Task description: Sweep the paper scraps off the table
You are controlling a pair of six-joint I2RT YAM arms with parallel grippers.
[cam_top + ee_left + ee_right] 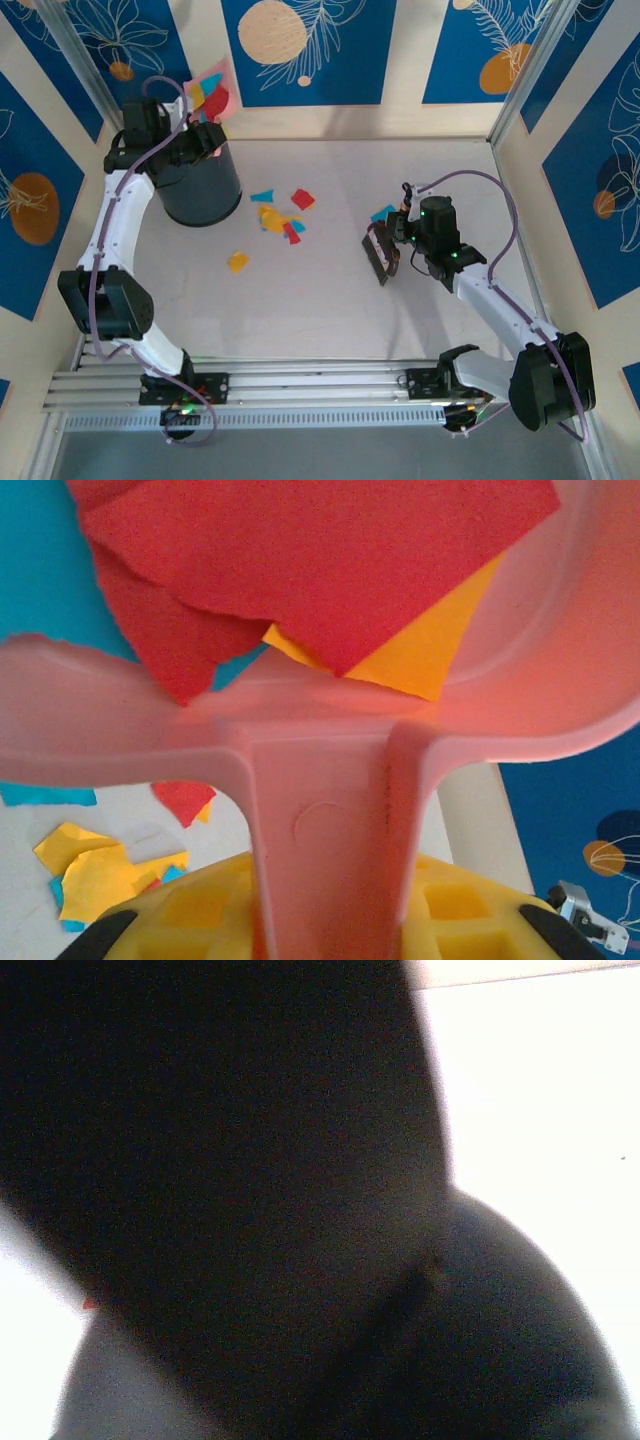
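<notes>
My left gripper (pixel 205 135) is shut on the handle of a pink dustpan (pixel 213 92), held up tilted over a dark bin (pixel 200 185). In the left wrist view the handle (pixel 320 830) runs between the yellow fingers (pixel 190 915). Red (pixel 330 560) and orange (pixel 430 650) paper scraps lie in the pan. More paper scraps (pixel 280 215) lie on the table (pixel 320 310) right of the bin, one yellow (pixel 238 262) apart. My right gripper (pixel 405 232) is shut on a dark brush (pixel 380 255), beside a cyan scrap (pixel 383 213).
Blue-and-cream patterned walls (pixel 310 50) close in the back and both sides. An aluminium rail (pixel 320 385) runs along the near edge between the arm bases. In the right wrist view the dark brush (pixel 250 1160) blocks most of the bright table (pixel 540 1080).
</notes>
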